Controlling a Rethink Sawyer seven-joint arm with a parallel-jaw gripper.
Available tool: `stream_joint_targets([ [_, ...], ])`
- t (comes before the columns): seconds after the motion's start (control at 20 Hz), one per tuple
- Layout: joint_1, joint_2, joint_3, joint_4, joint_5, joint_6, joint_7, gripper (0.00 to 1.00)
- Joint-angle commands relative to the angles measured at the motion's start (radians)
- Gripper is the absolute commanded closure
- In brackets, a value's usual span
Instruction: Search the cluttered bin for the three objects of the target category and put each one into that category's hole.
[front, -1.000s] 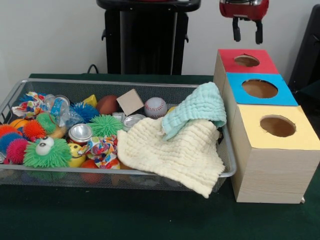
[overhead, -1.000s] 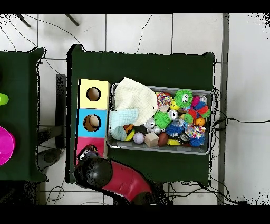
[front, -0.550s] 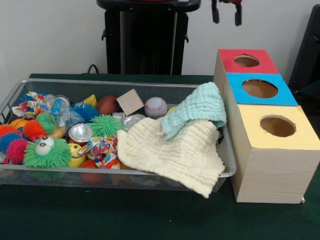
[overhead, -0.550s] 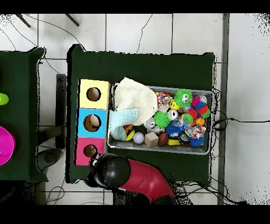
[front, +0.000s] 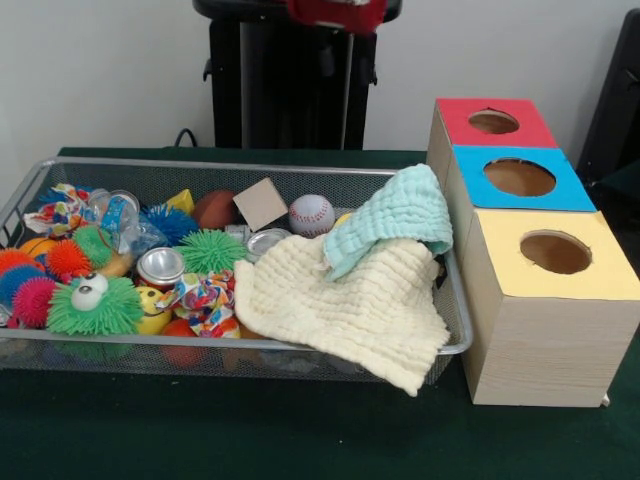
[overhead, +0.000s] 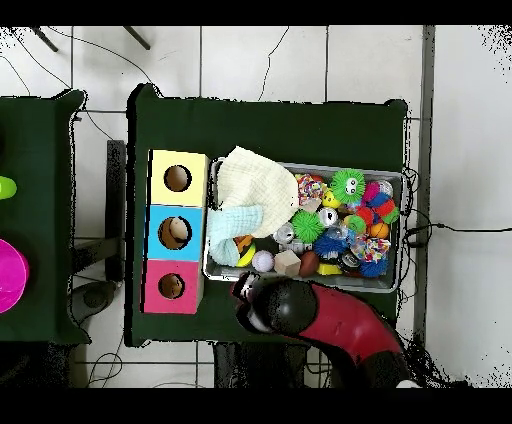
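The wire mesh bin (front: 250, 166) holds a cream cloth (front: 345, 310) draped over its front right rim, with a mint cloth (front: 395, 215) on top. A baseball (front: 311, 214), a wooden block (front: 261, 203), a brown ball (front: 214, 208), metal cans (front: 160, 266) and spiky balls (front: 211, 250) lie among the clutter. My gripper (front: 335, 14) shows only as a red blur at the top edge, high behind the bin. In the overhead view the arm's head (overhead: 262, 300) hangs just outside the bin's rim (overhead: 300, 283), near the baseball (overhead: 263, 261).
Three boxes stand in a row right of the bin, each with a round hole: red (front: 494, 122), blue (front: 519, 177) and yellow (front: 555, 252). A green googly-eyed spiky toy (front: 92, 303) and patterned cloth scraps (front: 205, 296) fill the bin's left side.
My gripper has swung away from above the red box, leftwards in the front view, and now sits high behind the bin. Nothing in the bin has shifted.
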Motion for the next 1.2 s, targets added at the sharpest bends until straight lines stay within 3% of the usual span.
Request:
stream_joint_targets([
  [0.05,-0.140,0.198,0.109,-0.227,-0.243,-0.108,-0.273,0.00],
  [0.35,-0.235,0.295,0.179,-0.335,-0.423,-0.089,-0.332,0.00],
  [0.5,-0.268,0.293,0.219,-0.354,-0.457,-0.039,-0.341,0.00],
  [0.9,-0.365,0.270,0.319,-0.380,-0.489,0.083,-0.381,0.00],
  [1.2,-0.394,0.235,0.370,-0.339,-0.487,0.105,-0.361,0.00],
])
